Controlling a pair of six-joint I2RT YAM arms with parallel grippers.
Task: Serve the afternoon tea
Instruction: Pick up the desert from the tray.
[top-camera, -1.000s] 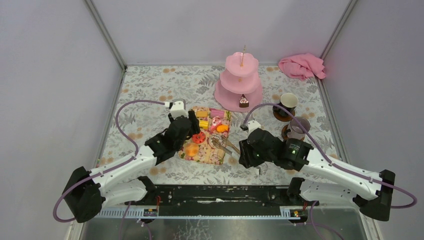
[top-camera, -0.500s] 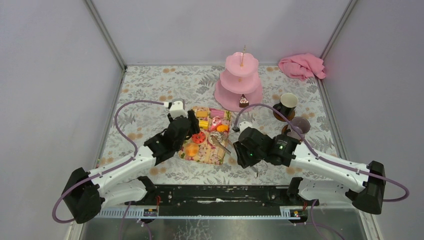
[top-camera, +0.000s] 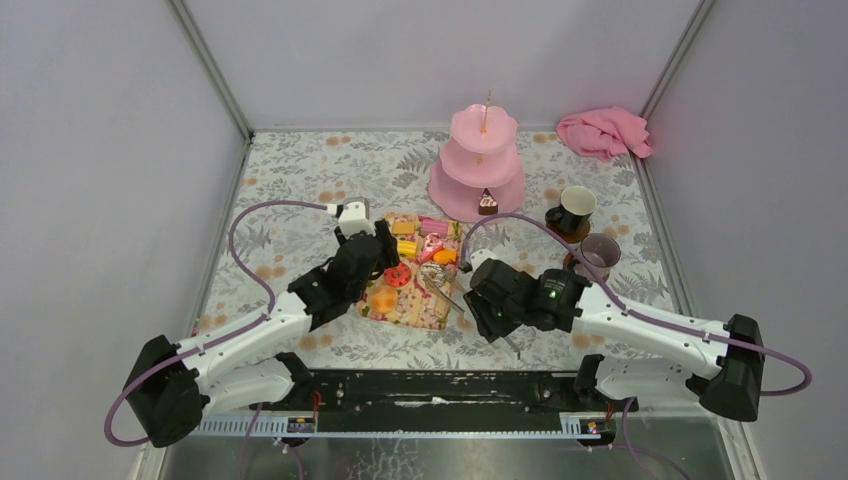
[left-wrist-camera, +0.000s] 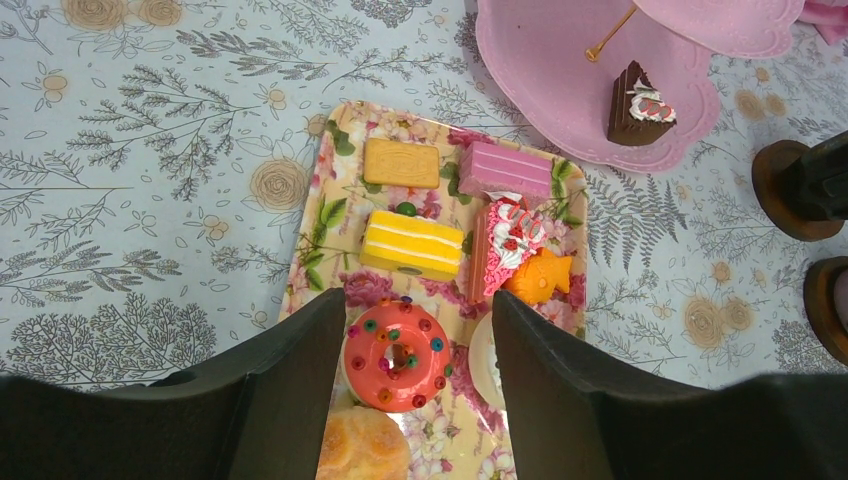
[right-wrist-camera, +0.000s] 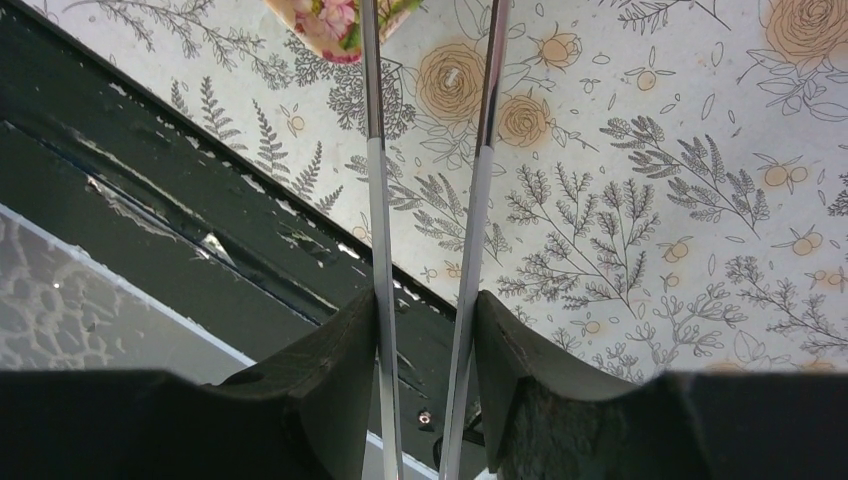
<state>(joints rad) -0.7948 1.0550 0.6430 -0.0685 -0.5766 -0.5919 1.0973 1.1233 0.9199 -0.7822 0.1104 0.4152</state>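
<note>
In the left wrist view my left gripper (left-wrist-camera: 418, 300) stands open over the floral tray (left-wrist-camera: 330, 190), its fingers either side of a red sprinkled doughnut (left-wrist-camera: 397, 355) without gripping it. A yellow cake (left-wrist-camera: 412, 244), a pink cake (left-wrist-camera: 505, 170), a golden biscuit (left-wrist-camera: 401, 163) and an orange fish cake (left-wrist-camera: 540, 278) lie beyond. A chocolate slice (left-wrist-camera: 637, 104) sits on the bottom tier of the pink stand (top-camera: 478, 165). My right gripper (right-wrist-camera: 425, 310) is shut on metal tongs (right-wrist-camera: 372, 200), whose tips reach the tray's right side (top-camera: 440, 285). The black mug (top-camera: 573, 208) and the grey mug (top-camera: 598, 255) stand to the right.
A pink cloth (top-camera: 603, 132) lies in the back right corner. A sugared bun (left-wrist-camera: 362, 445) lies on the tray beside the doughnut. The black front rail (right-wrist-camera: 150, 190) runs under the tongs' handle end. Grey walls close in the floral table on three sides.
My right arm has edged left towards the tray, carrying the tongs with it. The left arm has stayed still.
</note>
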